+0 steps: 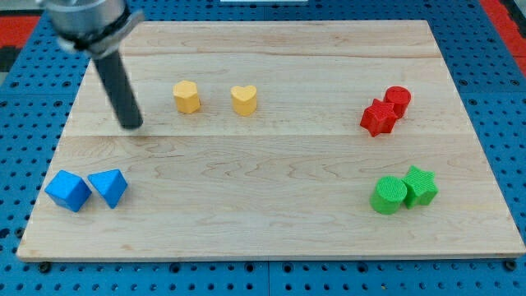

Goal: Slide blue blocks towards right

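Two blue blocks lie at the view's bottom left of the wooden board: a blue cube [67, 191] and, just right of it with a narrow gap between, a blue triangular block [108, 187]. My tip [131, 126] is the lower end of a dark rod coming down from the view's top left. It stands apart from the blue blocks, above them in the view and slightly to their right.
Two yellow blocks, a hexagonal one [186, 96] and a heart [244, 99], sit right of my tip. A red star [378, 117] and red cylinder [398, 100] touch at the right. A green cylinder [388, 196] and green star [420, 186] touch at the bottom right.
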`<state>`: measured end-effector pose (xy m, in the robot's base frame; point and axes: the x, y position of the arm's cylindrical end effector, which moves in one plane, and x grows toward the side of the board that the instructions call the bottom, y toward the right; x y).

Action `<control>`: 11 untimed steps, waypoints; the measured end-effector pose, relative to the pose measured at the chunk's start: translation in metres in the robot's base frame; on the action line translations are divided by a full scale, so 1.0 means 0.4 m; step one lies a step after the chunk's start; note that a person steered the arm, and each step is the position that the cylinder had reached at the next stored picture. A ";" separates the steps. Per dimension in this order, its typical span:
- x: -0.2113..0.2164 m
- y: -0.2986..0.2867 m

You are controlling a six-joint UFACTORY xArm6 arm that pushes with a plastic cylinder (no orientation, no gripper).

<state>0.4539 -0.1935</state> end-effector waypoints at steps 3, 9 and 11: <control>0.172 -0.279; 0.094 0.173; -0.002 0.184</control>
